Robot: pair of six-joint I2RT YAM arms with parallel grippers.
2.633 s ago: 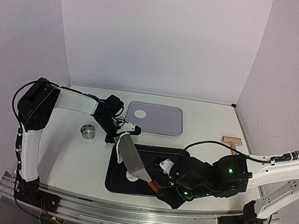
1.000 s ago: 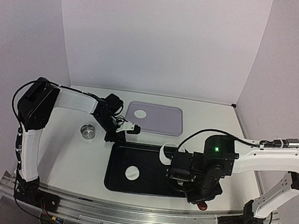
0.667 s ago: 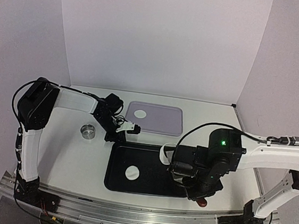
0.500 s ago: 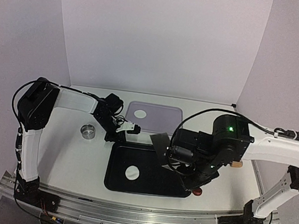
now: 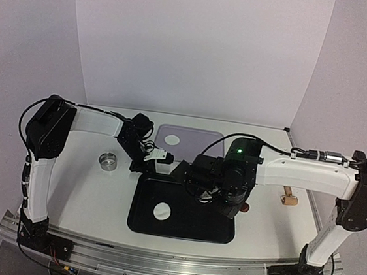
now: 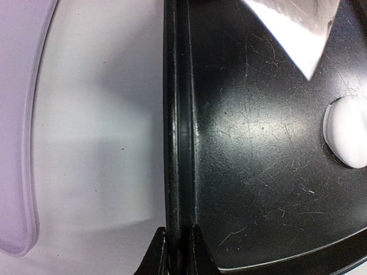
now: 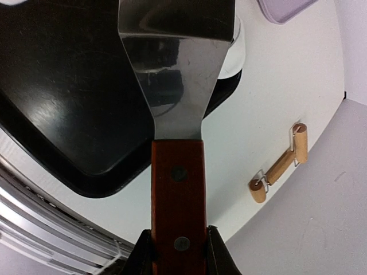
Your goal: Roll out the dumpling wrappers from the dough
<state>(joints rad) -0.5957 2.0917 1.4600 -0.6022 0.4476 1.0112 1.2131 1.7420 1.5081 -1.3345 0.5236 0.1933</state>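
On the black tray (image 5: 187,224) one dumpling wrapper (image 5: 161,210) lies. The left gripper (image 6: 179,230) pinches its rim and the right gripper (image 7: 178,246) clamps the spatula (image 7: 175,86). Probably the transfer step: next, slide the blade flat underneath.

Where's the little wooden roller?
In the top view, the wooden roller lies on the right side of the table, just right of the black tray, partly hidden under the right arm.
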